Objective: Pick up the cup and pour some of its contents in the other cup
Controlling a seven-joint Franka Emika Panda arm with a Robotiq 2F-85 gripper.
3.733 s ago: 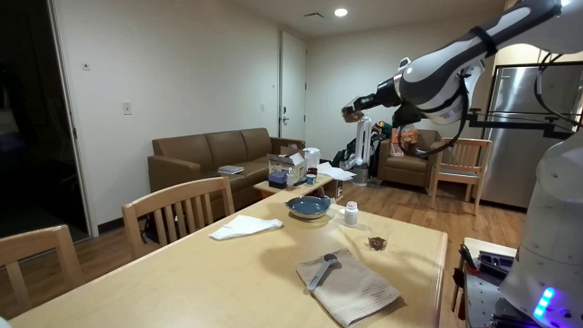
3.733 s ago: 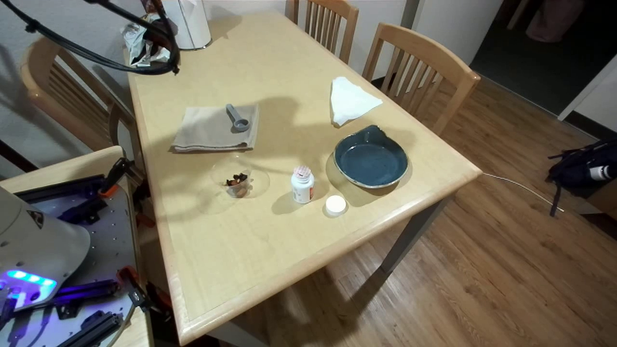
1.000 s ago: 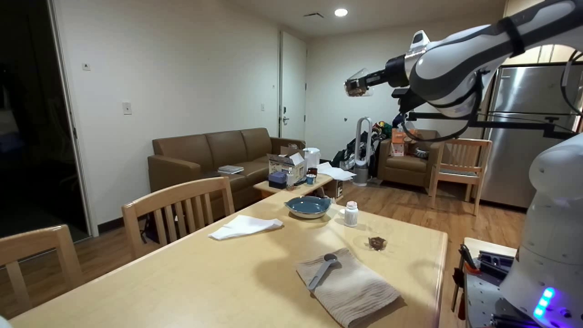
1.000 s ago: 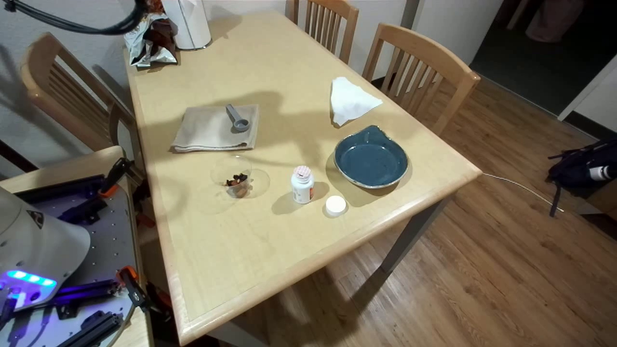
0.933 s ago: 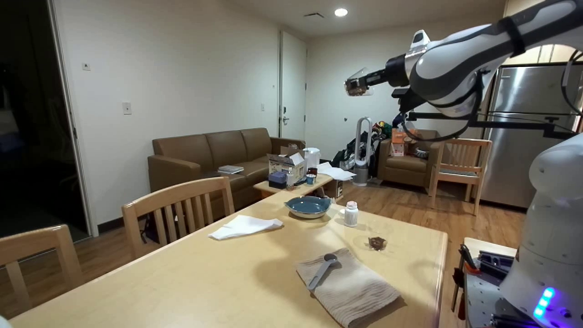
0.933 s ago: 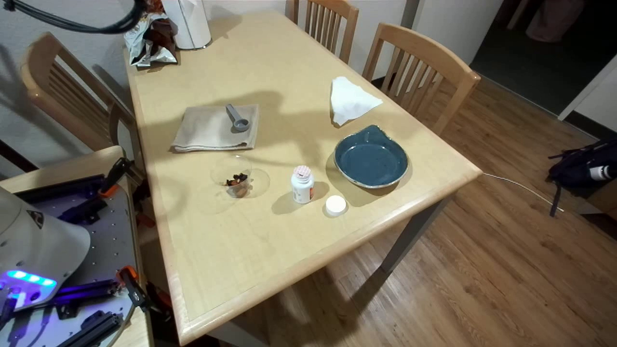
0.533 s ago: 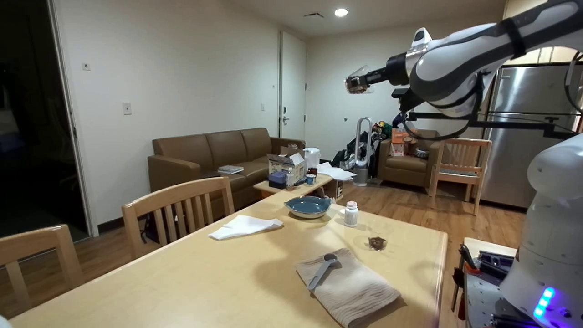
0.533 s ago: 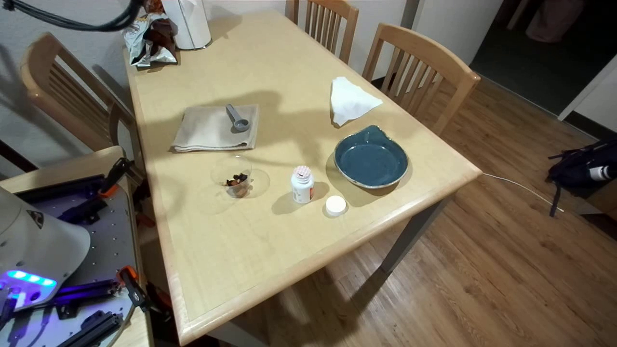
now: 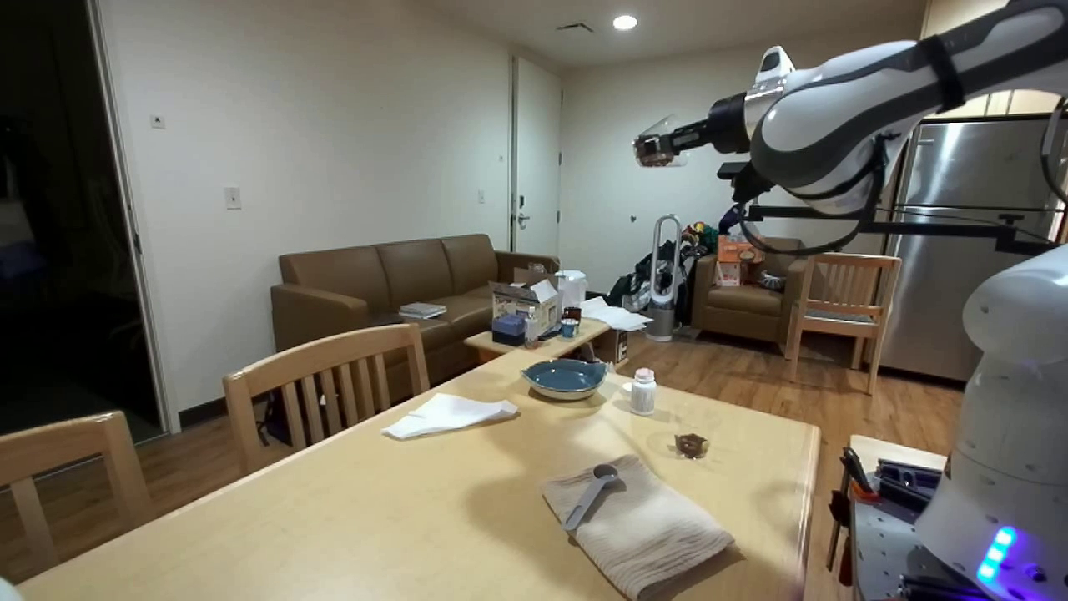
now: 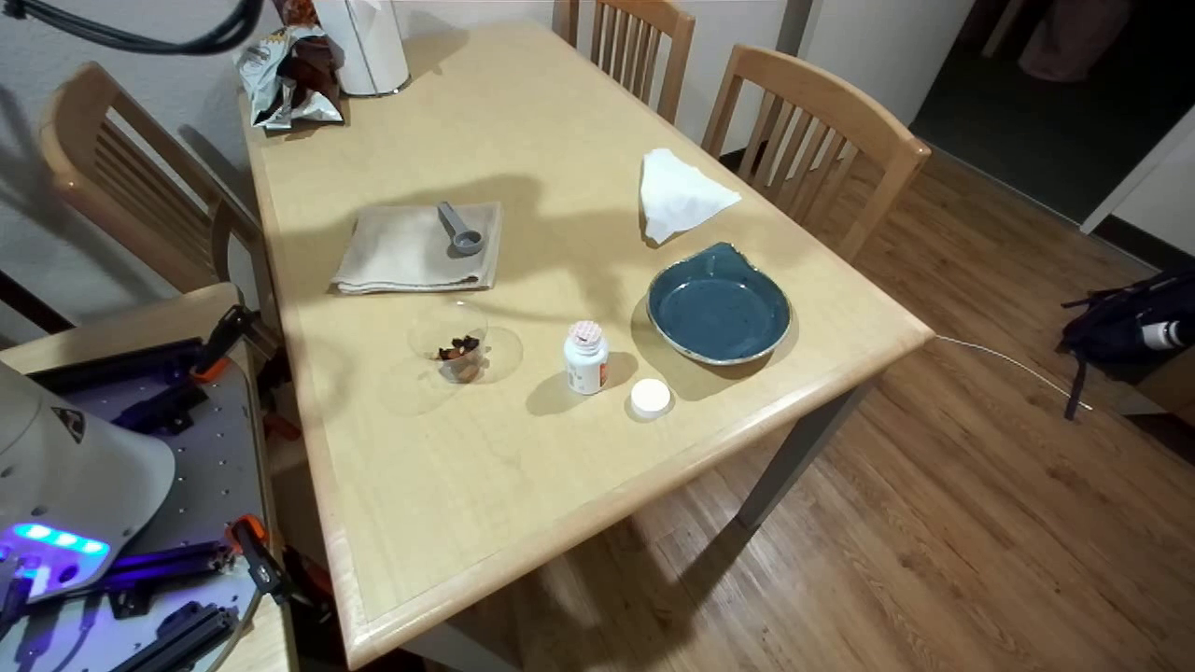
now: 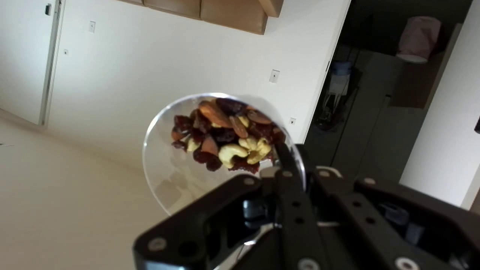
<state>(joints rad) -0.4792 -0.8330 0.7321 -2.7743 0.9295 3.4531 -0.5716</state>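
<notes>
Clear round-rimmed cup [image 11: 170,165], glass or plastic: tilted, well above pale wooden table [image 10: 523,457]; nuts [image 11: 232,153], dark-red dried fruit [image 11: 203,156] inside. Second clear rounded cup [image 10: 446,324]: upright on table, dark pieces [image 10: 459,349] low inside.

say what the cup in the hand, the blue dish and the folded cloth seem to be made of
Held cup: clear and smooth, likely plastic, though glass is possible; it is see-through, with a glinting edge.
Dish: probably glazed ceramic, glossy; small highlights on the blue inside, paler uneven rim.
Cloth: matt fabric, perhaps cotton or linen; ribbed surface, soft folded layers.
</notes>
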